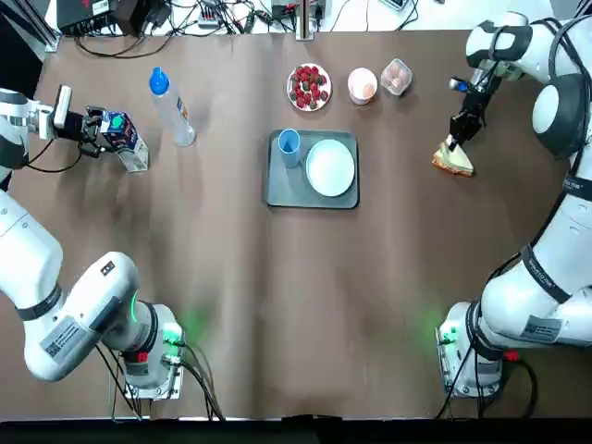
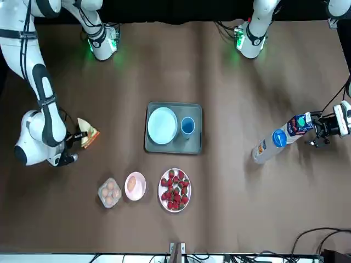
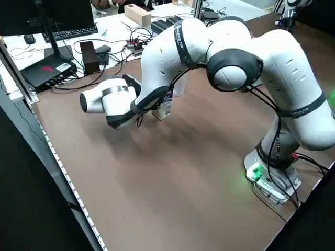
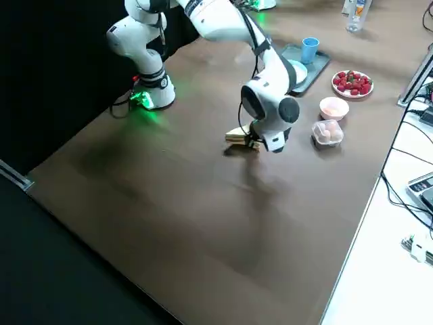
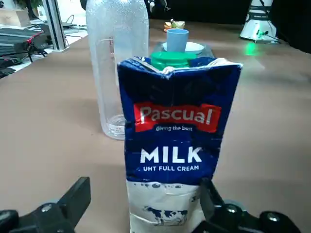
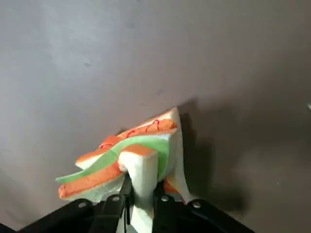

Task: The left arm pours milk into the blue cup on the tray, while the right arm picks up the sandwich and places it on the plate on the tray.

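The blue and white milk carton (image 5: 177, 145) stands on the table at the far left. My left gripper (image 1: 100, 129) is open, one finger on each side of the carton's base, and the carton (image 1: 128, 143) stands upright between them. My right gripper (image 1: 460, 131) at the far right is shut on the sandwich (image 1: 453, 160), pinching a white bread slice (image 6: 141, 170) at its edge. I cannot tell if the sandwich is off the table. The blue cup (image 1: 289, 143) and white plate (image 1: 330, 167) sit on the grey tray (image 1: 277, 192) at the centre.
A clear water bottle (image 1: 172, 109) with a blue cap stands just right of the carton, between it and the tray. Behind the tray sit a plate of strawberries (image 1: 309, 87), a pink bowl (image 1: 362, 85) and a small egg container (image 1: 396, 77).
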### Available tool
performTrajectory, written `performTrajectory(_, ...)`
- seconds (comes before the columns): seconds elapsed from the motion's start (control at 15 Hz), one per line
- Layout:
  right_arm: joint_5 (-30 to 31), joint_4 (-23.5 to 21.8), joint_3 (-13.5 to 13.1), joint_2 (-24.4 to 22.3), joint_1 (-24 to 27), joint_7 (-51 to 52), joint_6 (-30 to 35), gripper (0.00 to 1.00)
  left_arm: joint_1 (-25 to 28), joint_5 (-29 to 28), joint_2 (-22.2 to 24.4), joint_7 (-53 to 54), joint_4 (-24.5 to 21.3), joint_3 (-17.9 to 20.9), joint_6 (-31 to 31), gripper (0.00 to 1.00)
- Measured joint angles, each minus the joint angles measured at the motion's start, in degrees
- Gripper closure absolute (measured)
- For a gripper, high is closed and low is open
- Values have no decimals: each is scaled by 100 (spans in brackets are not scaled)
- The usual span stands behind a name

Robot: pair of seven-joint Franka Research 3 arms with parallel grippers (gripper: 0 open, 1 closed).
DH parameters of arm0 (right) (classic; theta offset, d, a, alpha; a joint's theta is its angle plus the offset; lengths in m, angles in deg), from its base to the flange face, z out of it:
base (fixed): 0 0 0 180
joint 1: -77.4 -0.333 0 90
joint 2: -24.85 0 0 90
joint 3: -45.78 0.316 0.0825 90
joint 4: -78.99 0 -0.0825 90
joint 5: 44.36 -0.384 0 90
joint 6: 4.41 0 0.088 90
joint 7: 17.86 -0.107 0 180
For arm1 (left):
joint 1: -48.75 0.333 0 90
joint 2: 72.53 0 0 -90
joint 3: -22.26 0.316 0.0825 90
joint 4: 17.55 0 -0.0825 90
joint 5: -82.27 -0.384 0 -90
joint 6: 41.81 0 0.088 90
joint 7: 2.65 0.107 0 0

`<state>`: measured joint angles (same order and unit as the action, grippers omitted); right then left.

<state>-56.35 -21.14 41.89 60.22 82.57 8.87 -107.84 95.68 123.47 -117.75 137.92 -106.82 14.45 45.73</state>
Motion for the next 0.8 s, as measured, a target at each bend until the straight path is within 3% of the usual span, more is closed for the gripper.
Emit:
performTrajectory(0.47,-367,170,88,-711,-513,-194,423,80,352,137,-1,0,-121,2,35,0)
performTrajectory(0.8,-794,213,158,-1088,-1508,-1466,424,80,424,140,-1,12,-302,-6,14,0)
